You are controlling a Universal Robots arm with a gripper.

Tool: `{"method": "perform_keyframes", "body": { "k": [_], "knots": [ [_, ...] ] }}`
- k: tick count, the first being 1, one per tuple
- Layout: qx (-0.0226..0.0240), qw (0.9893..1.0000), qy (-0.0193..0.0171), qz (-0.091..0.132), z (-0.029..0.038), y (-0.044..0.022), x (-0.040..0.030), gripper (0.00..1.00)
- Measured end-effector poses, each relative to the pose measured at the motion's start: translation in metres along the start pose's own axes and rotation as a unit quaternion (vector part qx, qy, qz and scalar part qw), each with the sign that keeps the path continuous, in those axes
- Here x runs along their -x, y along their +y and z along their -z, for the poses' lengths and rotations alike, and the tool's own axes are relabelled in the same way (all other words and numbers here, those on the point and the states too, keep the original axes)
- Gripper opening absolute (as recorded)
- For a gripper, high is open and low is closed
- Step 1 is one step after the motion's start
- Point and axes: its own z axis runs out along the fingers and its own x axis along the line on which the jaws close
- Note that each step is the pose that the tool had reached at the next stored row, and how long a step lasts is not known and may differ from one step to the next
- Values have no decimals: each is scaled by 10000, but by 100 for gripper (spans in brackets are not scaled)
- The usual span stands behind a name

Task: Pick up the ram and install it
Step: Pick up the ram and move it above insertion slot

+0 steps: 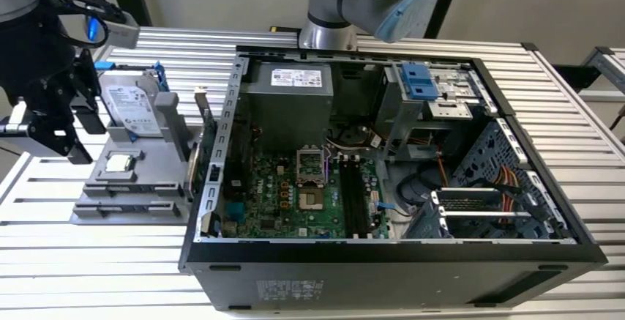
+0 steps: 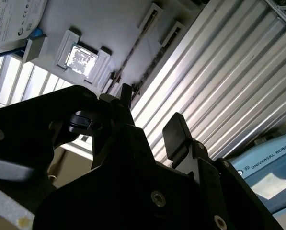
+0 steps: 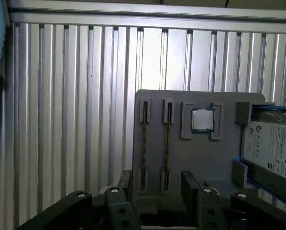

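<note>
first, in the exterior view, the gripper (image 1: pixel 69 140) hangs above the ribbed metal table (image 1: pixel 98 261), raised and off to the exterior view's left of a grey tray (image 1: pixel 98 214), touching nothing. on the tray a hard drive (image 1: pixel 129 108) in a blue bracket leans at the far end, and a processor chip (image 1: pixel 119 162) sits in a square seat nearer the middle. past the tray from the gripper stands the open computer case (image 1: pixel 391 261). its motherboard (image 1: pixel 293 203) lies bare inside with long black memory slots (image 1: pixel 353 199), and the tray and the case wall lie between the gripper and those slots. next, in the first wrist view, the two dark fingers (image 3: pixel 189 184) stand well apart with nothing clamped between them. the ram (image 3: pixel 144 139) stands on edge in a narrow slot of the tray, a thin brownish line running straight away from the fingertips, below them and apart from them. its near end falls in the gap between the fingers, close to one of them. a second strip (image 3: pixel 167 139) stands just beside it in the neighbouring slot, and the processor chip and the hard drive lie further off to that same side. lastly, in the second wrist view, the fingers again show spread and empty, with the tray's slots running on beyond their tips and the chip's seat off to one side.
</note>
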Motion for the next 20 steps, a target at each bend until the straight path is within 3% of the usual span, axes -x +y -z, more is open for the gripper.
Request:
{"method": "perform_keyframes", "body": {
  "k": [9,20],
  "knots": [
    [1,10000,7,-6,-45,2,-49,100],
    [3,9999,100,-17,-111,1,-50,100]
  ]
}}
